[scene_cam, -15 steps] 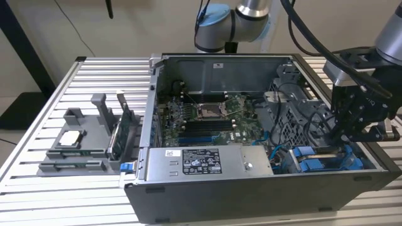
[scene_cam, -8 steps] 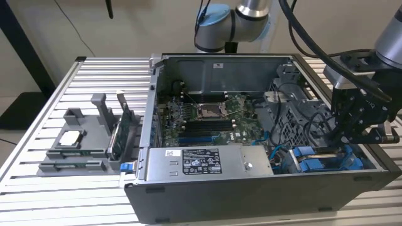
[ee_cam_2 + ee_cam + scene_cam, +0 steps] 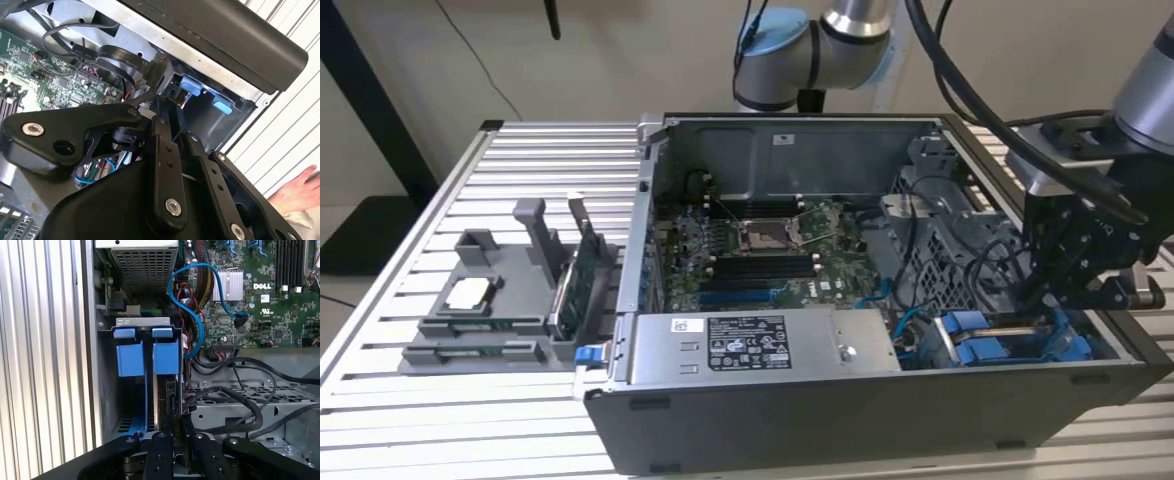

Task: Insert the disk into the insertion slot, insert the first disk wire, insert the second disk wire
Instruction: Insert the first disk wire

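The disk [image 3: 167, 395] stands edge-on as a dark slab in one side of the insertion slot [image 3: 140, 321], under one of two bright blue tabs [image 3: 165, 356]. My gripper [image 3: 172, 427] is shut on the disk's near end, its black fingers [image 3: 161, 131] reaching down into the bay. In the exterior view the gripper [image 3: 1057, 300] hangs over the blue-railed slot [image 3: 987, 345] at the case's front corner, on the exterior view's right. A blue wire [image 3: 196, 327] and loose black wires [image 3: 240, 390] lie beside the bay. A black flat cable with a connector [image 3: 150, 70] hangs close to the fingers.
The open computer case [image 3: 854, 420] lies on a slatted metal table [image 3: 400, 410]. Inside are the motherboard [image 3: 774, 255] and a power supply [image 3: 761, 345]. A grey fixture [image 3: 494, 310] with a card stands on the exterior view's left. A person's hand [image 3: 300, 186] rests outside the case.
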Controlling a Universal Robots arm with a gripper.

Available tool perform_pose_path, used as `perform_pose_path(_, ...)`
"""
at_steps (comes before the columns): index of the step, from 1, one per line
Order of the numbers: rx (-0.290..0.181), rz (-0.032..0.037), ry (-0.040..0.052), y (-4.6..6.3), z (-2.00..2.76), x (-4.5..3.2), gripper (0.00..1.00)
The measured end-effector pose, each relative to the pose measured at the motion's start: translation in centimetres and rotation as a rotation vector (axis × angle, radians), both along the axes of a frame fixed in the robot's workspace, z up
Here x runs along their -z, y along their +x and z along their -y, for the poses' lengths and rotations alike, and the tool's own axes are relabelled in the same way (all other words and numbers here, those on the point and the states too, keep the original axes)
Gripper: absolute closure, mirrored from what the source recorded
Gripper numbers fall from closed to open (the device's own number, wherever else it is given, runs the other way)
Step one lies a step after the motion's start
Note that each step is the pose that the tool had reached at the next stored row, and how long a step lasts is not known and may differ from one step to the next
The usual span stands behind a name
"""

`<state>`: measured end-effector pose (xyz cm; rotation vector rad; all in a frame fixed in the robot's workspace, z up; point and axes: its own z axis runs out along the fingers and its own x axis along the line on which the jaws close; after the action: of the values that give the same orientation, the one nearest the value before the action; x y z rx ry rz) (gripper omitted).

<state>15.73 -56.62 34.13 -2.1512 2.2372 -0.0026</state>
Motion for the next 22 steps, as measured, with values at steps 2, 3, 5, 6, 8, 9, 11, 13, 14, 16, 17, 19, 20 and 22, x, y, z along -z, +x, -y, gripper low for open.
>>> perform_pose_path(2, 0.0, 0.0, -0.0001, 0.0, 0.0, 0.07, 0.81)
perform_pose_path(3, 0.0, 0.0002, 0.0, 0.01, 0.0, 0.12, 0.81)
perform_pose_path(5, 0.0, 0.0, 0.0, 0.01, 0.0, 0.16, 0.81)
perform_pose_path(6, 0.0, 0.0, 0.0, 0.01, 0.0, 0.15, 0.81)
perform_pose_path(8, 0.0, -0.0001, 0.0006, 0.0, 0.0, 0.18, 0.81)
perform_pose_path(9, 0.0, 0.0, 0.0009, 0.0, 0.0, 0.23, 0.81)
perform_pose_path(11, 0.0, 0.0, 0.001, 0.0, 0.0, 0.43, 0.81)
perform_pose_path(13, 0.0, 0.0, 0.0006, 0.0, 0.0, 0.63, 0.81)
perform_pose_path(14, 0.0, 0.0001, 0.0001, 0.0, 0.0, 0.67, 0.81)
perform_pose_path(16, 0.0, -0.0002, 0.001, -0.01, 0.0, 0.73, 0.8)
perform_pose_path(17, 0.0, 0.0, 0.0009, -0.01, 0.0, 0.73, 0.8)
perform_pose_path(19, 0.0, -0.0006, 0.0013, 0.0, 0.0, 0.61, 0.74)
perform_pose_path(20, 0.0, -0.0011, 0.0012, 0.0, -0.01, 0.46, 0.67)
perform_pose_path(22, 0.0, -0.0016, 0.0009, 0.0, 0.0, 0.13, 0.67)
